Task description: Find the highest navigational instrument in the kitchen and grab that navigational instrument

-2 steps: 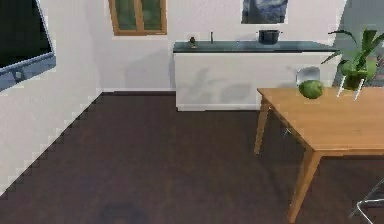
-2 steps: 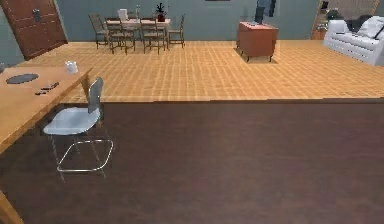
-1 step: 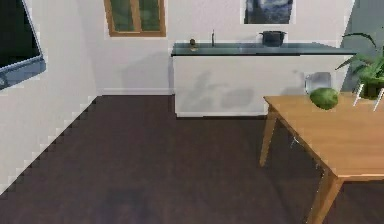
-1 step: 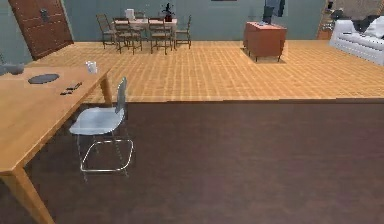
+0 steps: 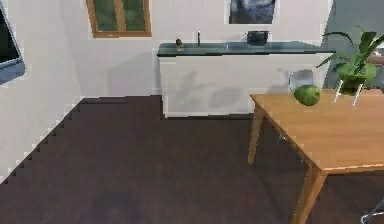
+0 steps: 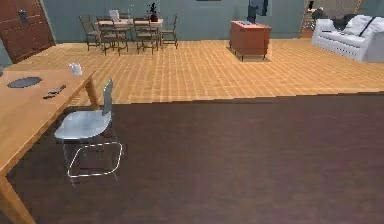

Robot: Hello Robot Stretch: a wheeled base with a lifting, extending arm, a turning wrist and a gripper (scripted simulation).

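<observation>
Counter (image 5: 215,80) ahead across floor; small dark blob (image 5: 179,42) on its left end, maybe instrument. My gripper state: can't tell.

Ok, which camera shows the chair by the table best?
The arm side view: the chair shows whole, seat, back and legs, beside the wooden table. The forward view catches just part of it beyond the table.

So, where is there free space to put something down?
On the wooden table the near half is bare, this side of the green round thing and the potted plant, which crowd its far edge. The counter is free right of the dark box.
</observation>
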